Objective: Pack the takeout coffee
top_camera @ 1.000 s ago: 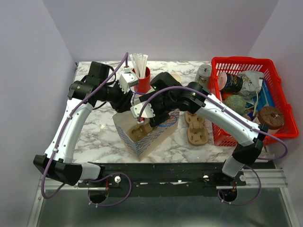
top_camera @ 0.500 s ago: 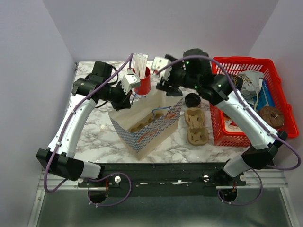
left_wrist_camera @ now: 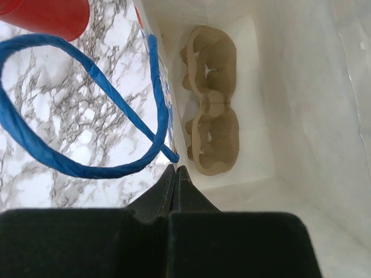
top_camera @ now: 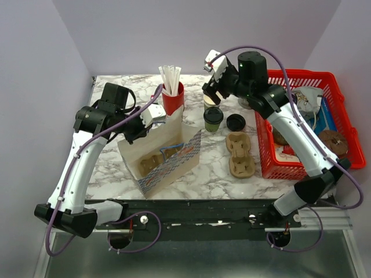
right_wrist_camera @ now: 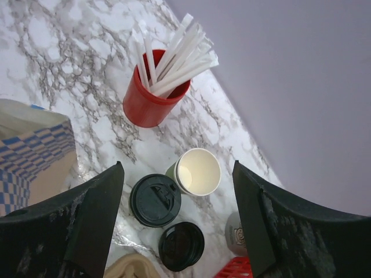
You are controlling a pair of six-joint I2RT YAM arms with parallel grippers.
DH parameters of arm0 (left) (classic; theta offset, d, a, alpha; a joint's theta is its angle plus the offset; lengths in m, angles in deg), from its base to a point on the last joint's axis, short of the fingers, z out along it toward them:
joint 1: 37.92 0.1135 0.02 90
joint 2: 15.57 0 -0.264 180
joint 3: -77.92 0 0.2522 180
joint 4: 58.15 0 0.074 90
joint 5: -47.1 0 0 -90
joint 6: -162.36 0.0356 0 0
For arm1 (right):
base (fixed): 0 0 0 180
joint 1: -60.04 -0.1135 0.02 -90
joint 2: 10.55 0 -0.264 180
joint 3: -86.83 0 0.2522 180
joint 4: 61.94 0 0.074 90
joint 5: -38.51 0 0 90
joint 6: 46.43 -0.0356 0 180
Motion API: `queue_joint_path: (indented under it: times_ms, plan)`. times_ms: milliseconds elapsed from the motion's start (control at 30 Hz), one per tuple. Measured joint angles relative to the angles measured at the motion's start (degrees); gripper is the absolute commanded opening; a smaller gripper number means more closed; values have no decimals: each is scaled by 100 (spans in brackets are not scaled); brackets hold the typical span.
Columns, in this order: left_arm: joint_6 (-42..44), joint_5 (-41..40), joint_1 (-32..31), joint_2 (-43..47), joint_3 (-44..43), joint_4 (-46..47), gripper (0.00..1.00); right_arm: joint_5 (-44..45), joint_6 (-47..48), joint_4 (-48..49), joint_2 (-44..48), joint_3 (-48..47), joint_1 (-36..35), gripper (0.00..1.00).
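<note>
Takeout coffee cup (top_camera: pixel 213 119), green-banded with its black lid on, stands on the bench (top_camera: pixel 214 176) between the paper bag (top_camera: pixel 174 156) and a loose black lid (top_camera: pixel 235 122). An open paper cup (right_wrist_camera: pixel 197 171) sits just behind it. I see my right gripper (right_wrist_camera: pixel 177 165) hanging above these cups, released and carrying nothing. My left gripper (left_wrist_camera: pixel 175 176) is clenched on the bag's rim by the blue handle (left_wrist_camera: pixel 35 145). One pulp tray (left_wrist_camera: pixel 211 116) lies inside the bag.
</note>
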Motion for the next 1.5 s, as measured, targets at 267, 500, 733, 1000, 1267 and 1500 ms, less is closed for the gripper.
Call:
queue_joint_path:
  times_ms: [267, 500, 733, 1000, 1267, 1500]
  plan:
    - [321, -597, 0, 459, 374, -144, 0, 116, -872, 31, -1126, 129, 435, 97]
    - [264, -798, 0, 835, 723, -127, 7, 326, -1840, 4, -1720, 247, 444, 100]
    - [125, -931, 0, 866, 868, -66, 9, 728, -2785, -133, -2013, 249, 492, 96]
    - [61, -931, 0, 800, 866, -17, 13, 1001, -3261, -247, -2199, 299, 621, 95]
    - [33, -931, 0, 754, 866, -4, 15, 1097, -3440, -330, -2312, 365, 686, 94]
    - [13, -931, 0, 754, 866, -4, 16, 1093, -3512, -363, -2315, 533, 710, 94]
